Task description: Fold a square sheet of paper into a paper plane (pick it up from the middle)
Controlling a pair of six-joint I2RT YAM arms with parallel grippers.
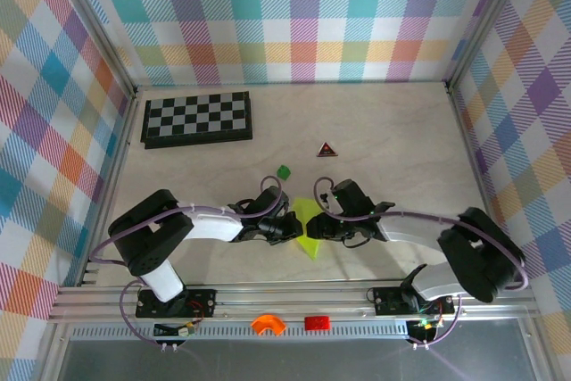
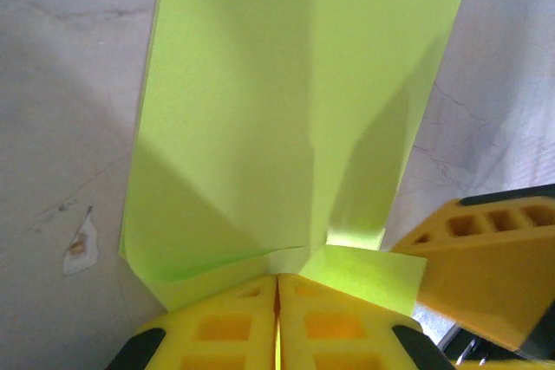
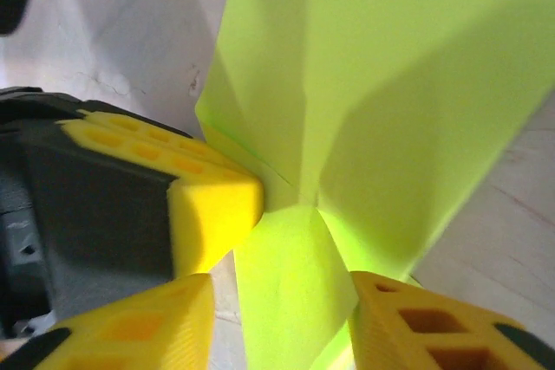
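While both reach inward, left gripper (image 2: 277, 292) clamps paper plane (image 2: 286, 110); right gripper (image 3: 282, 288) straddles, splayed.

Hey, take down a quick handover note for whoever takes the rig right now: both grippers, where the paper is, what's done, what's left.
Left gripper: jaws shut on the near edge of the paper plane.
Right gripper: jaws open, straddling a folded flap from the opposite side, not clamped.
Paper: on the table between the two grippers, near the front edge.
Done: centre crease and angled folds are in.
Left: probably close the right jaws, finish the wing folds, then let it go.
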